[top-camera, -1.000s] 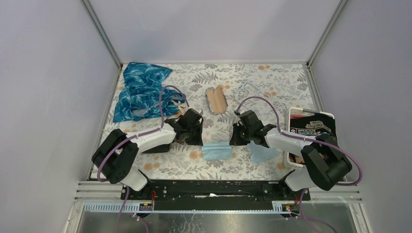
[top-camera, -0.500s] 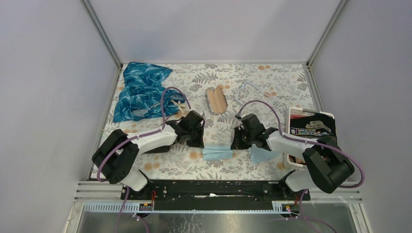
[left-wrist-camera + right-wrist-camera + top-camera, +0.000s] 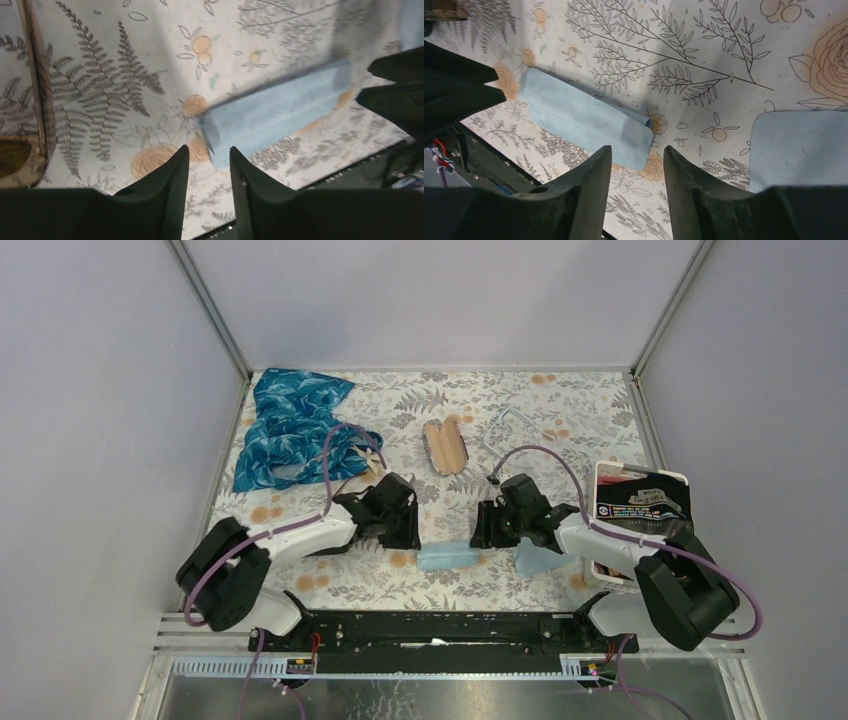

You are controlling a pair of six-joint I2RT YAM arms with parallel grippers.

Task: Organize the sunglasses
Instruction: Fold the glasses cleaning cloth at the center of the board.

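The sunglasses show at the left edge of the left wrist view as a brown-tinted lens with a thin frame (image 3: 36, 90). In the top view only a brown bit (image 3: 368, 466) shows beside the left arm. A folded light blue cloth (image 3: 447, 555) lies between my grippers. My left gripper (image 3: 404, 535) is open and empty, with its fingertips over the cloth's left end (image 3: 209, 150). My right gripper (image 3: 487, 531) is open and empty, over the cloth's right end (image 3: 636, 150).
A second light blue cloth (image 3: 542, 557) lies under the right arm. A blue patterned cloth (image 3: 290, 425) is at back left. A tan oval case (image 3: 446, 446) and clear glasses (image 3: 512, 424) lie at the back. A white tray (image 3: 600, 472) stands right.
Both grippers have moved a little toward the near edge and closer to the ends of the folded blue cloth. The cloth's far edge has moved a little toward the near edge.
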